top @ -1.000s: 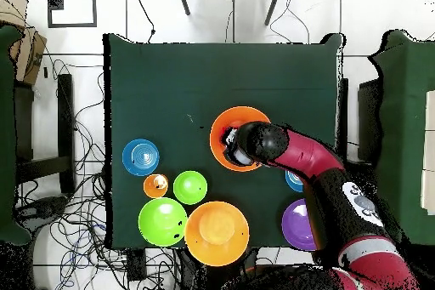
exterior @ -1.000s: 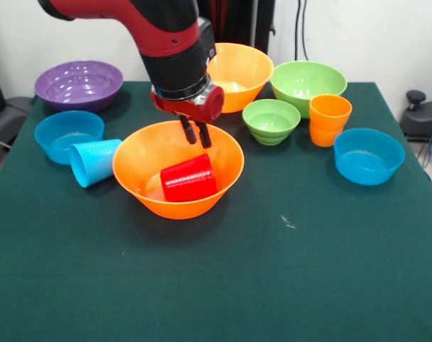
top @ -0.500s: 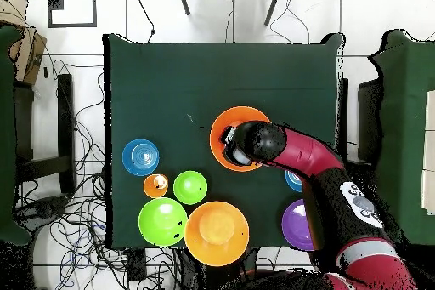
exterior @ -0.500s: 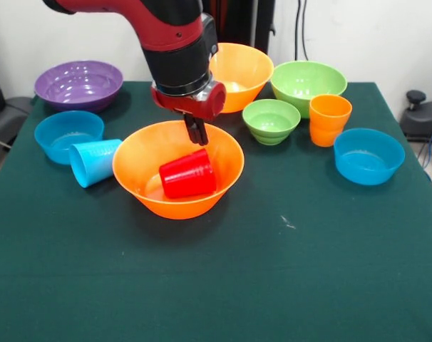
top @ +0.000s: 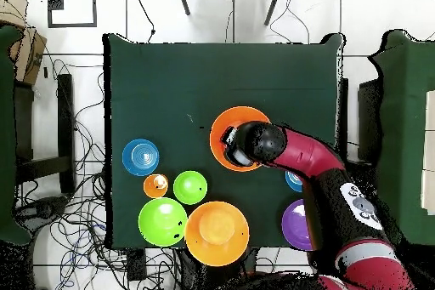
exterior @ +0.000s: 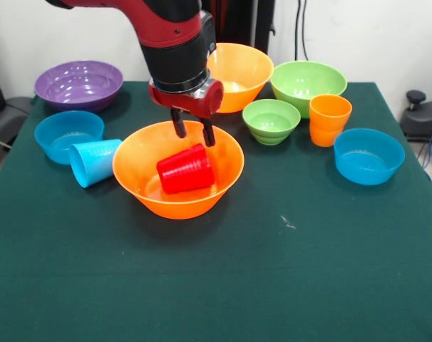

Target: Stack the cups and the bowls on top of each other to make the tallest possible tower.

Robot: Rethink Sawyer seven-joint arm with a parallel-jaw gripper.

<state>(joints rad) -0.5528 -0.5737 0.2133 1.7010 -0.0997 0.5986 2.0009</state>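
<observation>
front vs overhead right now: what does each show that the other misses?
Front only: the red cup lying on its side in the near orange bowl, the open tool just above it, and the light blue cup tipped over.
Overhead only: the floor cables round the table.
Both: the orange cup upright and the small green bowl.

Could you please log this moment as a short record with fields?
gripper: open, above the red cup
red cup: on its side inside the near orange bowl
blue cup: on its side on the table, left of that bowl in the front view
orange cup: upright
tower: none yet
</observation>
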